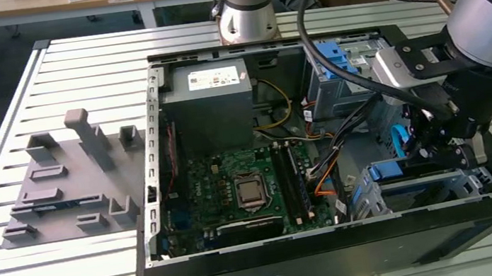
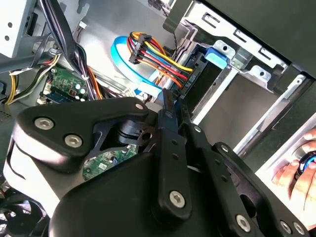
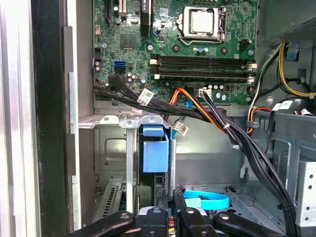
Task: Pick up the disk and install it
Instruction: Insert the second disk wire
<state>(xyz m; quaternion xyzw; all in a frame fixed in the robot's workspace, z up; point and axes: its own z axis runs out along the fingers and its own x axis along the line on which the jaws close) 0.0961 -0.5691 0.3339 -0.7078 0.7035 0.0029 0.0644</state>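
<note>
The disk (image 3: 154, 150) stands on edge in the metal drive cage (image 3: 111, 148) at the front corner of the open computer case, at the exterior view's right. Its blue plastic end faces the first wrist camera. In the exterior view its blue rail (image 1: 403, 168) shows along the top of the cage. My gripper (image 3: 171, 200) is inside the case, right at the disk's near end. Its fingers are drawn together, with nothing visibly between them. In the second wrist view the gripper (image 2: 169, 101) points at the cage, where a blue tab (image 2: 216, 54) sticks out.
A bundle of black and coloured cables (image 3: 212, 116) crosses just above the cage, and a blue flat cable (image 3: 205, 201) lies beside the fingers. The motherboard (image 1: 243, 188) and the grey power supply (image 1: 207, 97) take up the rest of the case. A person's hand (image 2: 296, 170) rests outside it.
</note>
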